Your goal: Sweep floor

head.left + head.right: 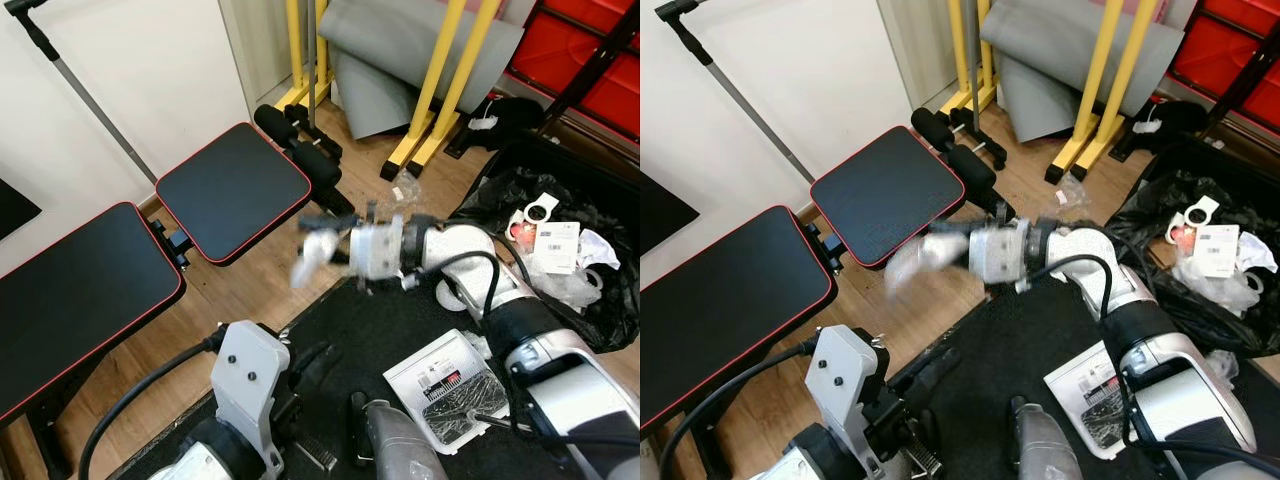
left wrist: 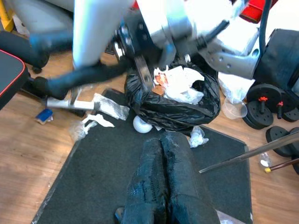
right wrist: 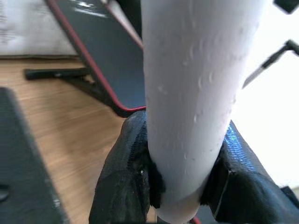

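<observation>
My right gripper (image 1: 322, 238) reaches out over the wooden floor near the weight bench, shut on a thick white handle (image 3: 196, 84). Its black fingers (image 3: 122, 177) clamp the handle from both sides. In the eye views the handle (image 1: 918, 257) is a motion-blurred white streak. My left gripper (image 2: 161, 182) hangs low over the black floor mat (image 2: 98, 182), its fingers pressed together on nothing. Crumpled paper scraps (image 2: 100, 109) and a small white ball (image 2: 140, 124) lie on the floor beside a black rubbish bag (image 2: 177, 105) stuffed with white paper.
A black weight bench with red trim (image 1: 232, 188) stands at the left. A yellow frame (image 1: 432, 90) and a grey rolled mat (image 1: 400, 50) are behind it. An open black bag of litter (image 1: 560, 250) lies at the right, a printed packet (image 1: 450, 385) on the mat, weight plates (image 2: 261, 100) nearby.
</observation>
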You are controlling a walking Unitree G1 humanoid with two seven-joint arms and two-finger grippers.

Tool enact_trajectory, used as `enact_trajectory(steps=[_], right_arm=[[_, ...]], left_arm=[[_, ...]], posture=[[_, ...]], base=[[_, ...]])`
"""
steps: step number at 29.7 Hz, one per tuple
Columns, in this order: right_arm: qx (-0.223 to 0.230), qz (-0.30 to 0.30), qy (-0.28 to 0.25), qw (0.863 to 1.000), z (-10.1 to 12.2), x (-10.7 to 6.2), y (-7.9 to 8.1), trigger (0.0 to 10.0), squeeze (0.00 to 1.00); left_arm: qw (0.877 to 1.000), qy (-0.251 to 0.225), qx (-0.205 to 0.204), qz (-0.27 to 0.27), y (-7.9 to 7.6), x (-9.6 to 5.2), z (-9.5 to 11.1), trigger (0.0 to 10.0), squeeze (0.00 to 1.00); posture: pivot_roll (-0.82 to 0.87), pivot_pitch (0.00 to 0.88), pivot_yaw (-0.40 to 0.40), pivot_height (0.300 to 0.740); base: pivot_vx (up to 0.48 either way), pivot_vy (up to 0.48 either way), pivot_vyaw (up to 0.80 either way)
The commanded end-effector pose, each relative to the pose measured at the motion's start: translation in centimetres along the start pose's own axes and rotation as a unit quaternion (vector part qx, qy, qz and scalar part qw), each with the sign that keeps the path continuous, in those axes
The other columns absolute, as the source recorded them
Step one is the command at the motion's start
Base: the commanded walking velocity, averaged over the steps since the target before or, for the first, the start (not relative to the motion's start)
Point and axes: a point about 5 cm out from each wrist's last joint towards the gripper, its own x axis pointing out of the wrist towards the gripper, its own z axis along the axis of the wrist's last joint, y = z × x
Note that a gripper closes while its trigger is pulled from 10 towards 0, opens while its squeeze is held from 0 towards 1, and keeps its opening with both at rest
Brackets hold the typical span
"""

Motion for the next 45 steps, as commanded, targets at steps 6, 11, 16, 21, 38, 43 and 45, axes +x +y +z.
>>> enact_trajectory(steps=[6,11,16,21,38,43,45], right_arm=[[0.047,0.077,-0.016,0.996,0.3,-1.0,0.8,10.0,0.0],[0.086,0.11,-0.023,0.99,0.9,-2.1,0.1,10.0,0.0],[0.12,0.163,-0.035,0.979,2.5,-4.1,-1.1,10.0,0.0],[0.132,0.188,-0.037,0.973,3.7,-5.3,-2.2,10.0,0.0],[0.142,0.068,-0.078,0.984,6.3,-5.0,-5.9,10.0,0.0],[0.129,0.018,-0.083,0.988,7.3,-4.8,-8.1,10.0,0.0],[0.141,-0.012,-0.083,0.986,7.4,-4.7,-8.9,10.0,0.0]], left_arm=[[1.0,0.011,-0.01,-0.004,-0.2,-0.3,-0.1,10.0,0.0],[1.0,0.01,-0.011,-0.003,-0.1,-0.1,-0.2,10.0,0.0],[1.0,0.009,-0.011,-0.002,0.1,0.1,-0.2,10.0,0.0],[1.0,0.008,-0.011,-0.002,0.3,0.3,-0.3,10.0,0.0],[1.0,0.003,-0.005,0.001,0.9,1.1,-0.6,10.0,0.0],[1.0,0.0,-0.004,0.002,1.2,1.5,-0.7,10.0,0.0],[1.0,-0.001,-0.003,0.003,1.4,1.7,-0.7,10.0,0.0]], posture=[[-0.02,0.348,-0.019,0.74],[-0.02,0.342,-0.02,0.74],[-0.04,0.331,-0.02,0.74],[-0.04,0.324,-0.02,0.74],[-0.06,0.276,-0.025,0.74],[-0.07,0.263,-0.028,0.74],[-0.08,0.244,-0.035,0.74]], base=[[0.0,0.0,0.0],[0.0,0.0,0.0],[0.0,0.0,0.0],[0.0,0.0,0.0],[0.0,0.0,0.0],[0.0,0.0,0.0],[0.0,0.0,0.0]])
